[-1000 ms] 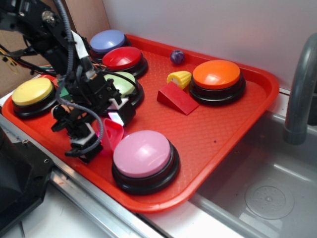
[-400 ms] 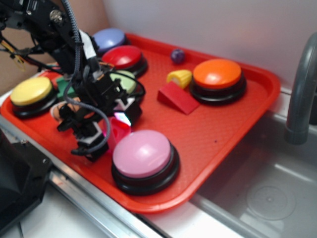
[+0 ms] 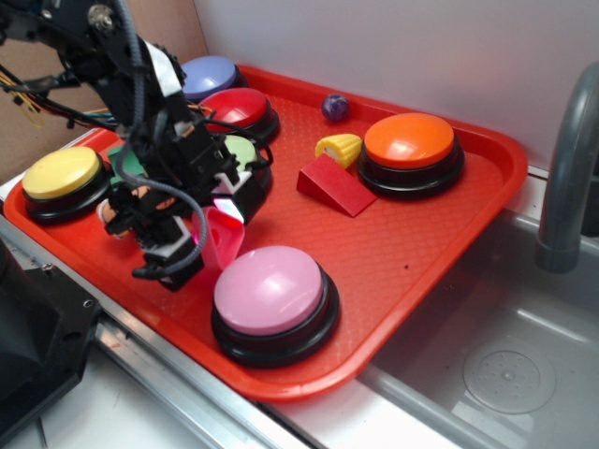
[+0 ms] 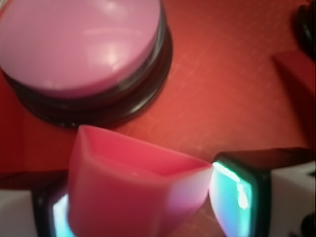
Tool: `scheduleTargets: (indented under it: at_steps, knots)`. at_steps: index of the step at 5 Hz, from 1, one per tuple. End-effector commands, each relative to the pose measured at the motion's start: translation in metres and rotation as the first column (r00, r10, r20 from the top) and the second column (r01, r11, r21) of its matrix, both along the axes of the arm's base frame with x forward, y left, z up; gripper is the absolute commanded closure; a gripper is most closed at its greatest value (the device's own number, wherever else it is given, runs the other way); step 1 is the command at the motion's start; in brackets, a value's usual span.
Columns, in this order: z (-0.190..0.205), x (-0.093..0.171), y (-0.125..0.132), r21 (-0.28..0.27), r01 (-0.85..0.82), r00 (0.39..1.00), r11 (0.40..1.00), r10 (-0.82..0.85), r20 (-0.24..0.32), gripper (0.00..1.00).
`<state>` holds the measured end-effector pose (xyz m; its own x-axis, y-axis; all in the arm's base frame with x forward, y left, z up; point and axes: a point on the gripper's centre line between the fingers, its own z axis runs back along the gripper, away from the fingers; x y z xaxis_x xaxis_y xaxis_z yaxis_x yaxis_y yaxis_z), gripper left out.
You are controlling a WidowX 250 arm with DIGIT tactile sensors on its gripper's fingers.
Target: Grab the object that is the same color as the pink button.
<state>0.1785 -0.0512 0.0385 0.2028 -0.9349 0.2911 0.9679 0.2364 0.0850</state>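
**Pink block between the pads, beside the pink button**

The gripper (image 3: 217, 231) is low over the tray (image 3: 440, 243), just left of the pink button (image 3: 270, 288). The block (image 4: 129, 190) sits between the two pads (image 4: 236, 193); in the wrist view both pads look pressed against its sides, so the pincer appears narrowed onto it, though blur hides the exact contact. Whether the block rests on the tray or is just clear of it cannot be told.

To do this step well, the grip likely needs to be firm before any rise, since the block is small, smooth plastic with slanted faces that could squirt out. A straight vertical lift seems safest: the button's black base lies close on the right, and a sideways drift could catch it. The green button (image 3: 241, 152) sits just behind the gripper, farther from the pink button.
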Motion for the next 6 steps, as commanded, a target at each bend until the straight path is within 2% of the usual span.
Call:
scheduleTargets:
  at_steps: [1,2,3,4,5,6]
  knots:
    - [0.060,0.005,0.001,0.094,-0.334,0.942,0.938,0.337,-0.007,1.00]
    - [0.090,0.003,-0.002,0.185,-0.540,0.827,0.821,0.558,-0.060,1.00]
    - [0.118,0.000,0.000,0.232,-0.718,0.662,0.656,0.747,-0.065,1.00]
    - [0.136,0.000,0.009,0.239,-0.855,0.455,0.461,0.887,-0.082,1.00]
    - [0.149,0.000,0.016,0.221,-0.940,0.253,0.260,0.966,-0.058,1.00]
    - [0.154,-0.003,0.023,0.267,-0.951,0.152,0.156,0.988,-0.037,1.00]
